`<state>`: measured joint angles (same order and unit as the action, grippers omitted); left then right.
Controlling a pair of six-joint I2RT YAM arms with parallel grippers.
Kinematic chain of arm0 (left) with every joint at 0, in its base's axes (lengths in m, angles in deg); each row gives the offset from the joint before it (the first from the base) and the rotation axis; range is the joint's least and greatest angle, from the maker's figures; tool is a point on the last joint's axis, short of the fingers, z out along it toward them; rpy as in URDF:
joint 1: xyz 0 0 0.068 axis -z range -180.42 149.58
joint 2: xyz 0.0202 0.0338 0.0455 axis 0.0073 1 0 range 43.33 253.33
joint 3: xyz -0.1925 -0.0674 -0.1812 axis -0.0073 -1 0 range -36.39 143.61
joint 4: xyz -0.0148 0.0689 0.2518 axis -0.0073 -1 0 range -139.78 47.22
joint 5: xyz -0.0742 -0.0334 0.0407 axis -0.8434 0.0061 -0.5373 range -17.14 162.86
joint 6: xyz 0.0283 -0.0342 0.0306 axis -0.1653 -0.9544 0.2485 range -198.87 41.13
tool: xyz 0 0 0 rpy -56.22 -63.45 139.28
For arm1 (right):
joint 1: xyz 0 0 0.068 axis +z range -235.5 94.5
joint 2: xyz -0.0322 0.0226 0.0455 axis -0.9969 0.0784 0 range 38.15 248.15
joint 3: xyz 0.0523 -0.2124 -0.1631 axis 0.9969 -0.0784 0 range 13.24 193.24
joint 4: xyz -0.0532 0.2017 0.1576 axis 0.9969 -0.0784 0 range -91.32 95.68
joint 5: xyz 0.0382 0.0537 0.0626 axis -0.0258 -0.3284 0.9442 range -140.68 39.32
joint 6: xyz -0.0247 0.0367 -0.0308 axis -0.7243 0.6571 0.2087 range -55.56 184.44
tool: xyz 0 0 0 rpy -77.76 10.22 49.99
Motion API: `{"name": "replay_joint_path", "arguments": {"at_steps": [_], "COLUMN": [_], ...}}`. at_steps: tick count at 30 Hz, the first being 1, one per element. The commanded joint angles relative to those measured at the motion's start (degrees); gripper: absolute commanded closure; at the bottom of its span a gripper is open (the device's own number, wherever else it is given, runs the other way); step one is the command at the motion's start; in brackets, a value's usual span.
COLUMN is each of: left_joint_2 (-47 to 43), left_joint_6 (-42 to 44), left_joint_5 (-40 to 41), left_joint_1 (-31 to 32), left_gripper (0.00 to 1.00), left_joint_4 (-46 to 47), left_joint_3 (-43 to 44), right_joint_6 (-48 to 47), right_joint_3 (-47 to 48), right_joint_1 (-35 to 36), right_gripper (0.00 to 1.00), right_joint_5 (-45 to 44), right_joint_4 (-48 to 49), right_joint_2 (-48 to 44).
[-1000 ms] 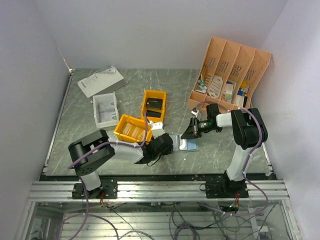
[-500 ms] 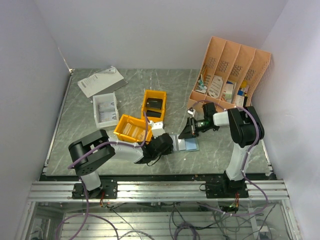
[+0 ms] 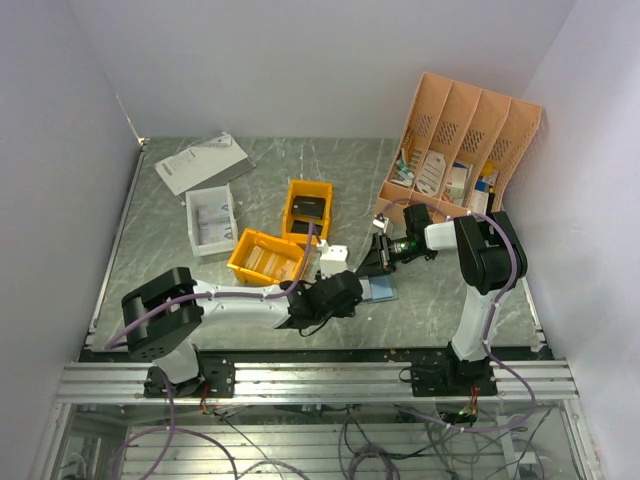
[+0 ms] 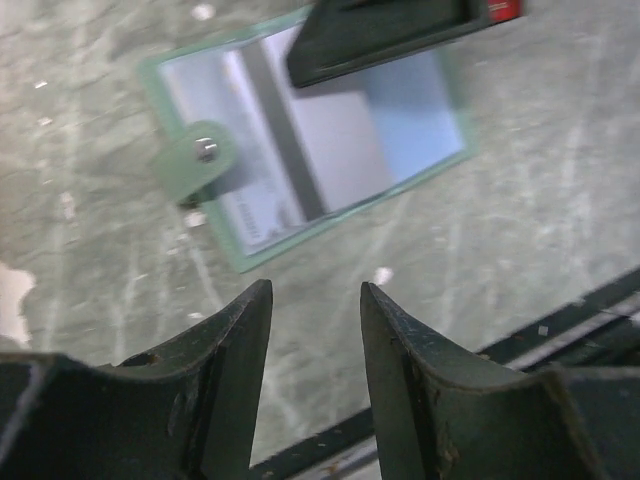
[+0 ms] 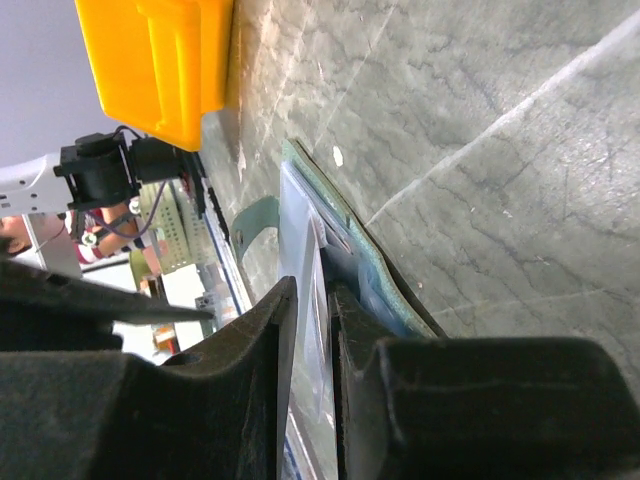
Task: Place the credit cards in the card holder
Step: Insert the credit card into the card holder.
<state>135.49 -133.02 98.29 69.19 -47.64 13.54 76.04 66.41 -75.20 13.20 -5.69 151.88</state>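
Top view high over table (image 3: 160, 250); both wrist views close, sharing card holder (image 4: 330, 150).

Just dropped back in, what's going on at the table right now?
The card holder lies open on the table between the two arms. The right gripper is down at its edge, fingers nearly together over the pockets. I can't tell whether they pinch a card. The left gripper hovers just short of the holder, fingers apart and empty.

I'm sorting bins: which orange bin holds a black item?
The farther orange bin, lying behind the other; the nearer orange bin holds pale things.
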Motion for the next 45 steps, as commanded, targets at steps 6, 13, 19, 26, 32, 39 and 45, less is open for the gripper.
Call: {"name": "replay_joint_path", "arguments": {"at_steps": [6, 13, 19, 26, 32, 39, 45], "left_joint_2": [4.9, 18.5, 23.3, 26.8, 27.5, 27.3, 27.5], "left_joint_6": [-1.5, -4.5, -5.7, -6.4, -6.3, -6.6, -8.2], "left_joint_5": [-0.6, -4.6, -1.1, 1.6, 3.1, 6.2, 8.2], "left_joint_1": [1.4, -1.2, -1.8, -2.0, -2.1, -2.7, -3.0], "left_gripper": [0.63, 0.93, 0.93, 0.93, 0.91, 0.84, 0.81], "left_joint_4": [11.0, 7.6, 2.4, -5.1, -8.0, -10.9, -13.4], "left_joint_3": [6.8, 19.0, 24.5, 30.1, 31.0, 31.2, 31.3], "right_joint_6": [-1.3, -1.4, -1.6, -1.8, -2.2, -2.6, -3.1], "right_joint_3": [0.4, 0.6, 0.7, 0.8, 0.9, 1.1, 1.3], "right_joint_1": [0.4, 0.3, 0.2, -0.2, -0.1, -0.1, -0.2], "right_gripper": [0.8, 0.8, 0.8, 0.8, 0.79, 0.77, 0.72], "right_joint_5": [-1.4, -1.3, -1.4, -1.5, -1.2, -1.0, -0.8], "right_joint_4": [-0.8, -1.3, -1.4, -1.6, -2.0, -2.1, -2.6], "right_joint_2": [1.7, 1.7, 2.4, 3.3, 3.3, 3.2, 3.0]}}
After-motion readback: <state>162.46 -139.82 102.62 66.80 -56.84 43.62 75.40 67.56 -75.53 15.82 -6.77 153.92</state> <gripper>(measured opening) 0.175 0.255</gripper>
